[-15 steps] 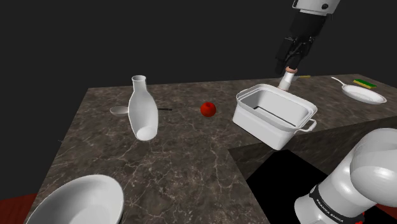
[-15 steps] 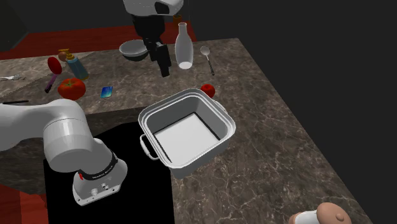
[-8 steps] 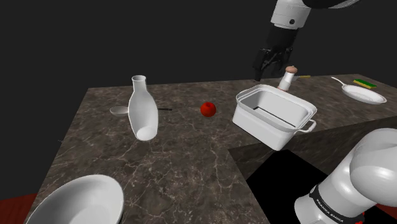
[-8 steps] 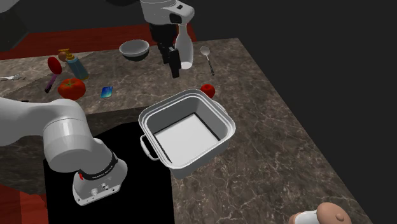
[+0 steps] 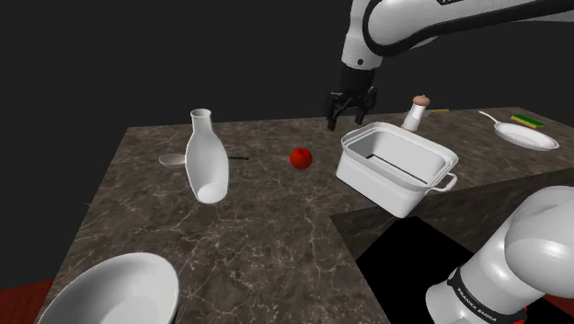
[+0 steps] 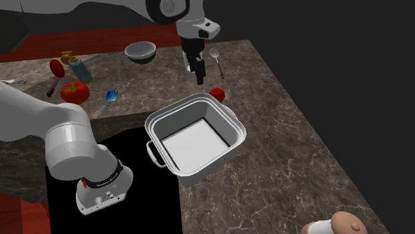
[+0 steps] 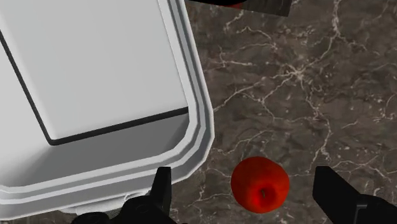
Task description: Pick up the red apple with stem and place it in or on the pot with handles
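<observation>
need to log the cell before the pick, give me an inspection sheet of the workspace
surface: dark marbled counter
job's things: red apple on the counter, apart from the white pot; the pot is empty
clutter: white bottle, spoon, white bowl, pan, tomato
grippers: gripper open, in the air near the pot's rim; the apple lies below it, untouched
cables: nothing seen
surroundings: black area beyond the counter; red floor

Home kitchen, dark marbled countertop, white pot with handles, bowl, spoon, frying pan, tomato
</observation>
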Robot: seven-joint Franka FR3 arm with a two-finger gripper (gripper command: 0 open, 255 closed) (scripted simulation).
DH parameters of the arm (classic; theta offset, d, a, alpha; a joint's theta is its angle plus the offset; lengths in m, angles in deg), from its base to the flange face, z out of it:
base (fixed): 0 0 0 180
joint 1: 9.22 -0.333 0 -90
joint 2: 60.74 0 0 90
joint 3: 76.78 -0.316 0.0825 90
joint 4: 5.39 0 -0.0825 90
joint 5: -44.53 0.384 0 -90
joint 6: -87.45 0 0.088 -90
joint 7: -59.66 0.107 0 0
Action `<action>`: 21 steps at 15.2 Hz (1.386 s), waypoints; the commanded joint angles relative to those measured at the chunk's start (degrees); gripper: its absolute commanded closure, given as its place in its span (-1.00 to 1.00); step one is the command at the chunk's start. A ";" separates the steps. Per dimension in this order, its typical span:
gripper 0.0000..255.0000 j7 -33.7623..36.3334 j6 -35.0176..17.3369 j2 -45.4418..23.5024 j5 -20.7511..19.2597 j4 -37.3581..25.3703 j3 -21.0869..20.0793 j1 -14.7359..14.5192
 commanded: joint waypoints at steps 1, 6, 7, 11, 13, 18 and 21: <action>-1.00 2.89 -2.50 -4.12 -0.77 -1.36 -1.08 0.31; -1.00 10.01 -7.16 -15.23 -3.87 -6.80 -2.97 0.84; -1.00 11.44 -7.85 -17.51 -4.62 -8.13 -3.20 0.87; -1.00 16.97 -9.82 -26.75 -7.82 -14.31 -3.53 0.60; -1.00 19.52 -10.33 -31.41 -9.37 -17.90 -3.31 0.21; -1.00 20.22 -13.13 -33.36 -10.12 -16.94 -2.95 0.20; -1.00 20.57 -15.55 -34.65 -10.68 -15.77 -2.71 0.29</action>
